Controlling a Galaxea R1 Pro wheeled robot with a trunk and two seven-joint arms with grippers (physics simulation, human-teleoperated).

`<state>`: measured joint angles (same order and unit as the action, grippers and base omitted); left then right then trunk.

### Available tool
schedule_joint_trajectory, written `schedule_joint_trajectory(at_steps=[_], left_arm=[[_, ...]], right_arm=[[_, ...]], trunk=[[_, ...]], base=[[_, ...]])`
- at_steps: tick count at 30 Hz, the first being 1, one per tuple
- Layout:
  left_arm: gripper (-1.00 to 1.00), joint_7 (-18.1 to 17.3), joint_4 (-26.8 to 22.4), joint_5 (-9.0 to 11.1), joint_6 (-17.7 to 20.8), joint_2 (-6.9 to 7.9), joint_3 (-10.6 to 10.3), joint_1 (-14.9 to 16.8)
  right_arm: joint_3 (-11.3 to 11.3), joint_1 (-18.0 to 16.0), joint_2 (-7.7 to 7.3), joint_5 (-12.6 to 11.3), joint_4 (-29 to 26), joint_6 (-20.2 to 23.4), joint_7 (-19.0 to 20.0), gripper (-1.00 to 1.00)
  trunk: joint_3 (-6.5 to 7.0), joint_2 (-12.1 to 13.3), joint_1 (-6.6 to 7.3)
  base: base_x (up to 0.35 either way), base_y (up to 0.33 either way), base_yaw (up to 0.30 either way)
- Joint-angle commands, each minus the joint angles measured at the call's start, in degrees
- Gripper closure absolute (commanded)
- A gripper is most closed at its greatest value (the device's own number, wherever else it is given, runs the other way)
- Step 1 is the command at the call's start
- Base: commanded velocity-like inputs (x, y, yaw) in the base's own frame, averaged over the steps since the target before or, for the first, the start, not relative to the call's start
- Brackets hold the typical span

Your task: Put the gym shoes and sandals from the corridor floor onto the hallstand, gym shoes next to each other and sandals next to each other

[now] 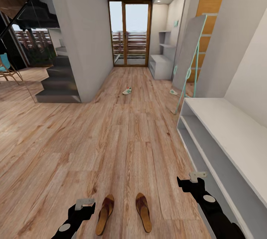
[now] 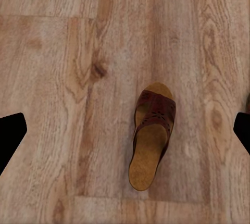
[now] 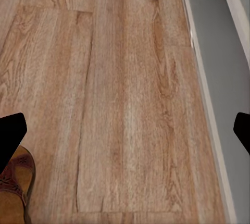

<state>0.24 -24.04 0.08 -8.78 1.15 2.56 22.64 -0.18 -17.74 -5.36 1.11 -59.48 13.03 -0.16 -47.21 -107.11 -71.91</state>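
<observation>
On the warm brown wood-plank corridor floor [image 1: 122, 139], two dark brown leather sandals with tan insoles lie side by side close before the robot, the left sandal [image 1: 105, 213] and the right sandal [image 1: 143, 211] a little apart. The left pincer [image 1: 84, 204] hangs just beside the left sandal, released, its black fingers [image 2: 10, 135] wide apart in the left wrist view, which shows the perforated upper [image 2: 155, 114]. The right pincer [image 1: 197, 176], also released, hovers near the plain white low shelf unit [image 1: 222, 135]. Far down the corridor lie two white gym shoes with green stripes [image 1: 127, 91]; the light-grey hallstand [image 1: 162, 61] stands beyond them.
</observation>
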Motion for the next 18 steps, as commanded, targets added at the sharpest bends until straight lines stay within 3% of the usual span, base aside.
schedule_joint_trajectory(at_steps=[1, 18], left_arm=[[-1.0, 0.0, 0.0, 0.0, -0.2, -0.01, 0.1, 0.0], [-1.0, 0.1, 0.0, 0.0, -0.2, -0.01, 0.1, 0.0]], right_arm=[[0.0, 0.0, -0.01, 0.1, -0.1, 0.3, 0.0, -1.0], [0.1, 0.0, -0.01, 0.2, 0.2, 0.3, 0.1, -1.0]], trunk=[[-0.23, -0.4, -0.22], [-3.28, -7.3, -3.95]], base=[[0.0, 0.0, 0.0], [0.0, 0.0, 0.0]])
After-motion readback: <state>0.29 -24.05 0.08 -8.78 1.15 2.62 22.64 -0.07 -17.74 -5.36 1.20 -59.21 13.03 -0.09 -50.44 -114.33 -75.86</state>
